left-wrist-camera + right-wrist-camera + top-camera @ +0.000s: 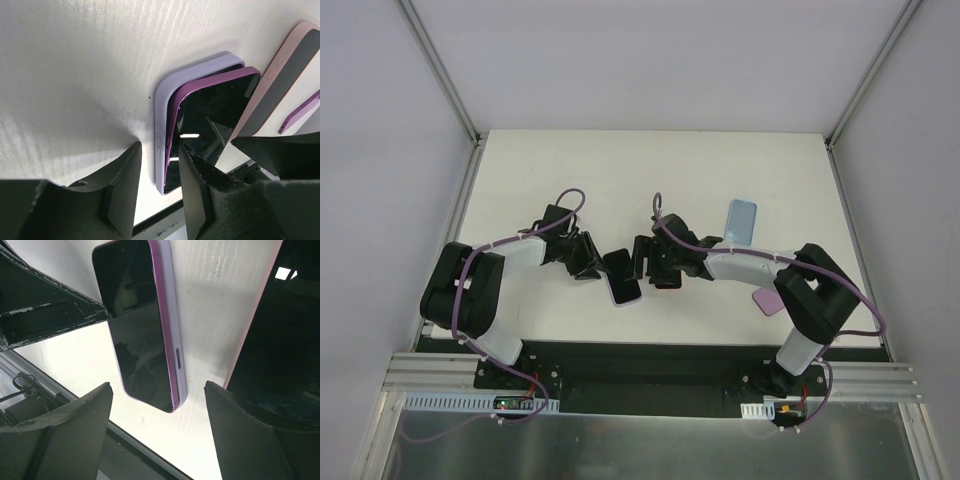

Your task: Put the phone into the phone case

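Closest to where I stand, the metal rail (650, 375) at the near edge carries the two black-and-white arms, the left arm (470, 300) and the right arm (810, 300), both bent in toward the middle of the white worktop (620, 180). The left tool (159, 150) has its black fingers partly apart, straddling the left long side of a soft lavender phone case (162, 100), with a sliver of worktop showing between one finger and the case. The right tool (157, 387) hangs over the same spot with its fingers spread wide and nothing between them. The dark-screened phone with a magenta-purple frame (135, 325) lies screen-up in that lavender case, one long edge seeming to ride above the case wall. Just beside it lies a second dark-screened phone in a pale pink case (272, 80). Further back, a light blue phone-shaped slab (741, 219) rests flat, and a mauve piece (767, 301) peeks out under the right arm.
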Controlling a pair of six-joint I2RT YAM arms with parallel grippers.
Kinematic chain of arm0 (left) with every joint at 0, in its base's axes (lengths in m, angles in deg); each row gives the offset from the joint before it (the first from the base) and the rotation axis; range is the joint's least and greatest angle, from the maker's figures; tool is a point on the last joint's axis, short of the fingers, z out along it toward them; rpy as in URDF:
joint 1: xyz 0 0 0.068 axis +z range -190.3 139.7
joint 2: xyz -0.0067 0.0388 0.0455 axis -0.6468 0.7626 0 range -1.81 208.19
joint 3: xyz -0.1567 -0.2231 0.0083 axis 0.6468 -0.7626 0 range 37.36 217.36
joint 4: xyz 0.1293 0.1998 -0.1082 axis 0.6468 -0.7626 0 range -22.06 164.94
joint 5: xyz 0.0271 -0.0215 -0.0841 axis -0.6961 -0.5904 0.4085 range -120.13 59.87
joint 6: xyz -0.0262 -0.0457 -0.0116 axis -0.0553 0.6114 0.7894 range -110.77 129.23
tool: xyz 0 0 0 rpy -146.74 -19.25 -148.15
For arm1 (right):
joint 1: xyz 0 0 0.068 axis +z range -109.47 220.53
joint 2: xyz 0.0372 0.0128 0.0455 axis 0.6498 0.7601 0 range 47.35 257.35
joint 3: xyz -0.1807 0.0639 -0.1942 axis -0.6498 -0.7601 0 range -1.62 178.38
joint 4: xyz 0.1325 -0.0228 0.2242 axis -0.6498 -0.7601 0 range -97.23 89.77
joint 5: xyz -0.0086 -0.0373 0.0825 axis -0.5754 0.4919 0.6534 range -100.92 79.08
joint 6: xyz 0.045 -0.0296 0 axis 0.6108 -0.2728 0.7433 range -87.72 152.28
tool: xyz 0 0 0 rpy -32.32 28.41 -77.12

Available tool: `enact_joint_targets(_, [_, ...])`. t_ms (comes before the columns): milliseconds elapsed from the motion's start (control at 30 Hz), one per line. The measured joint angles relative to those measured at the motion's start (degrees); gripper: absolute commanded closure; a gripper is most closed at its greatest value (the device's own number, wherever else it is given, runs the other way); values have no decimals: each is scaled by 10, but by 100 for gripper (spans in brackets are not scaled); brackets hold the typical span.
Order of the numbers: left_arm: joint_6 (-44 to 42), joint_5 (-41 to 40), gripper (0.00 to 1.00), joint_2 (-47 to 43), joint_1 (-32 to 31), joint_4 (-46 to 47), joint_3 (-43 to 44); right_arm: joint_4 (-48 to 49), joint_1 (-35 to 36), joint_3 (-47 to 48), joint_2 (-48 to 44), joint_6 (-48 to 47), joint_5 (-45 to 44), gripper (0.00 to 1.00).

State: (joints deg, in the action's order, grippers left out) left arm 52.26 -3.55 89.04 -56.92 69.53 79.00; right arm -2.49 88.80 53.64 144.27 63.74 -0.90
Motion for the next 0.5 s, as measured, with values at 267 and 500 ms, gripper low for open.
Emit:
enact_joint_targets(267, [0, 0, 64, 5, -4, 1, 4, -3, 0, 5, 13, -12, 2, 25])
enact_joint_targets(500, [0, 2, 69, 18, -11, 3, 14, 5, 0, 22, 47, -22, 17, 25])
